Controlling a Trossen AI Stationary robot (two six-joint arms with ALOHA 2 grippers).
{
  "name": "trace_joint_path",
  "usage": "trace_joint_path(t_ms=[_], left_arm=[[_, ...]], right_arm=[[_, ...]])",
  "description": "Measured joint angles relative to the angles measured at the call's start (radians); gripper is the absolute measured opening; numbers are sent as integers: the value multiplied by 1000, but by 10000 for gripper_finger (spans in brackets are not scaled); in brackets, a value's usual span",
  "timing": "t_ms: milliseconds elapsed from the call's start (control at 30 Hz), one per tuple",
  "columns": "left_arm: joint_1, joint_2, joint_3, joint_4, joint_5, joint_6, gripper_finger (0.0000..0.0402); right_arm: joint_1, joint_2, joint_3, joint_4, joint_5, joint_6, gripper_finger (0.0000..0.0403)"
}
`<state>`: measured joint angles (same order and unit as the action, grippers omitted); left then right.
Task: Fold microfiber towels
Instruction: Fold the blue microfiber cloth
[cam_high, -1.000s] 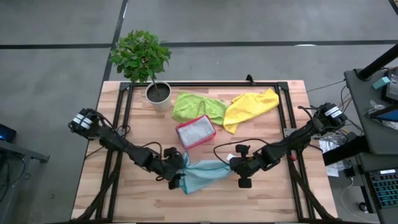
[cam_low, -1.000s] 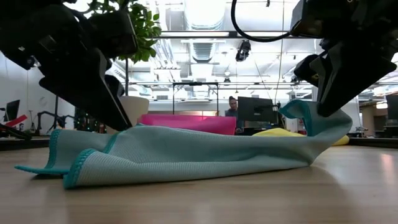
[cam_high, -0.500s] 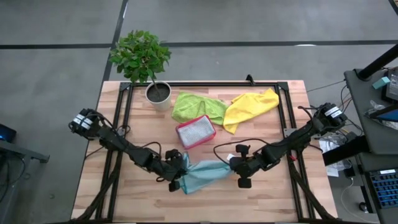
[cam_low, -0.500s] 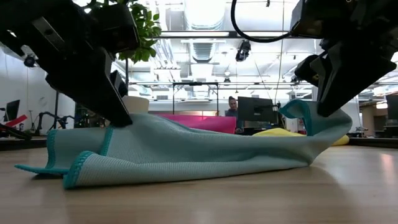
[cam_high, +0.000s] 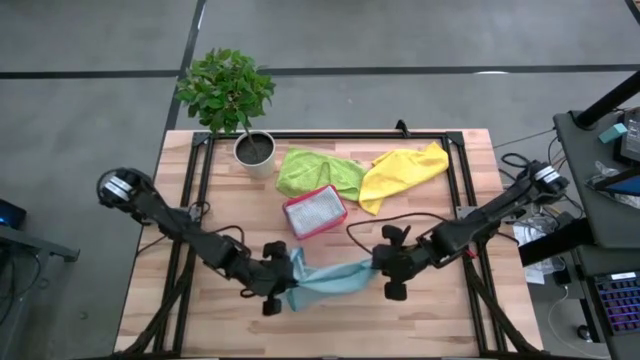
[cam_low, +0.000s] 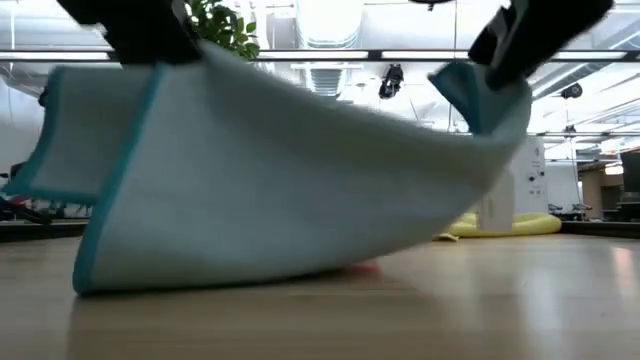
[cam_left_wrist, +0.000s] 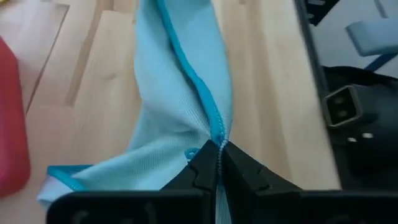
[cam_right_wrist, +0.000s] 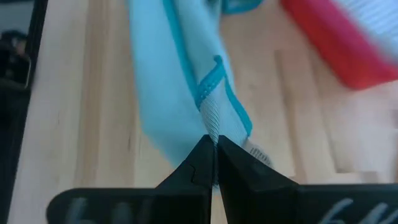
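Note:
A light teal-blue microfiber towel (cam_high: 330, 280) is strung between my two grippers near the table's front edge. My left gripper (cam_high: 288, 285) is shut on its left end and my right gripper (cam_high: 378, 268) on its right end. In the low view the towel (cam_low: 280, 180) sags as a broad sheet, and its lower edge (cam_low: 200, 283) reaches down to the wooden table top. A lime green towel (cam_high: 318, 170) and a yellow towel (cam_high: 400, 172) lie crumpled on the far half of the table. My left gripper pinches the towel's dark-stitched hem (cam_left_wrist: 216, 127) between its two fingertips, coming slanting down from the table's left. The cloth is bunched where the fingers meet it and runs away from them toward the other arm. My right gripper pinches a gathered piece of the hemmed edge (cam_right_wrist: 211, 121) between its two fingertips, slanting down from the table's right. That end is lifted off the table, and the cloth runs from it toward the left gripper.
A small pink tray (cam_high: 314, 211) with something pale grey in it stands just beyond the held towel. A potted plant (cam_high: 255, 148) stands at the far left. A black frame (cam_high: 330, 136) runs along the table's far and side edges. Bare wood lies toward the front edge.
My left gripper has shut on the towel's left end. Both grippers have then gone up together. The towel, which lay flat with only its right end raised, now hangs between them as a sagging sheet with its lower edge at the table.

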<state>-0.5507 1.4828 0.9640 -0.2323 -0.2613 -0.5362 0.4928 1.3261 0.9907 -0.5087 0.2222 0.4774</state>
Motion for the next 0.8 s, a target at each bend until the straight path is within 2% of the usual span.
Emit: trace_joint_path(t_ms=[133, 233, 333, 400, 633, 800], left_arm=[[-20, -34, 8, -44, 45, -26, 1], [-42, -56, 5, -156, 45, -94, 1], [-51, -58, -19, -196, 12, -164, 0], [-51, -40, -37, -161, -8, -178, 4], [-52, 55, -71, 19, -1, -182, 81], [-52, 100, -74, 35, 13, -192, 143]], right_arm=[[0, -30, 39, -107, 110, 93, 9], [1, -41, 64, -210, 187, 192, 9], [6, -40, 53, -216, 195, 229, 9], [7, -27, 26, -184, 186, 229, 9], [9, 49, 4, -134, 147, 219, 9], [14, 66, 4, -135, 134, 219, 9]])
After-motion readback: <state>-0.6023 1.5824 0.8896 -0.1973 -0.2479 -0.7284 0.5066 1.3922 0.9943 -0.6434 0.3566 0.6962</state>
